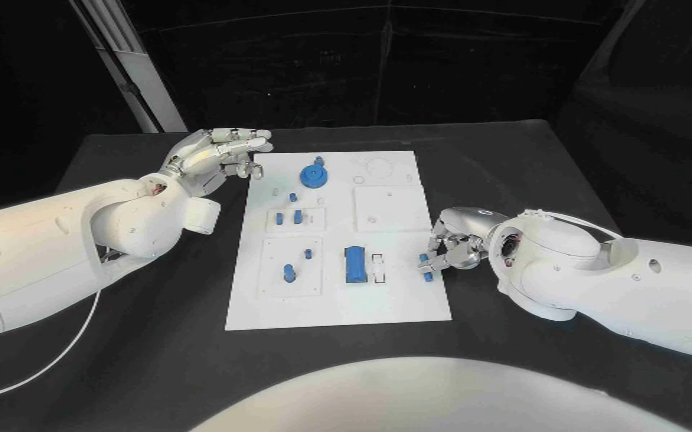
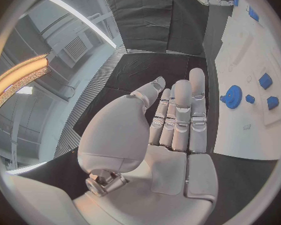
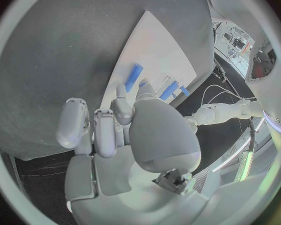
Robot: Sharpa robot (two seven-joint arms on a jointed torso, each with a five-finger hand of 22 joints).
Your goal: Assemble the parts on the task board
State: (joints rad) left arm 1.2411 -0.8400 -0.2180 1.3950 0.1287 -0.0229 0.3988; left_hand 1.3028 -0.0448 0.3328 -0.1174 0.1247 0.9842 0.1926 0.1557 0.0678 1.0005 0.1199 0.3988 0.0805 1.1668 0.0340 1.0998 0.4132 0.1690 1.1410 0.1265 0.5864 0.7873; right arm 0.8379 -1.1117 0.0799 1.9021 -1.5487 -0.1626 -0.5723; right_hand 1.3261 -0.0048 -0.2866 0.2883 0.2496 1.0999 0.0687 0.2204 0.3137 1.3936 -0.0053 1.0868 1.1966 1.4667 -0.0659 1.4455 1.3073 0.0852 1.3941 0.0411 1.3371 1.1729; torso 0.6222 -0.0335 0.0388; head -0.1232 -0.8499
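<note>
While the right hand [image 1: 450, 249] pinches a small blue part [image 1: 426, 261] at the task board [image 1: 389, 307] right edge, seat it squarely; left hand [image 1: 216, 158] fingers released.

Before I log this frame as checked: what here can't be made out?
- Right hand, head view: a small blue part shows at its fingers; grip unclear.
- Right wrist view: the thumb hides the fingertips' contact.
- Task board: the small parts' seating is too small to tell.
</note>
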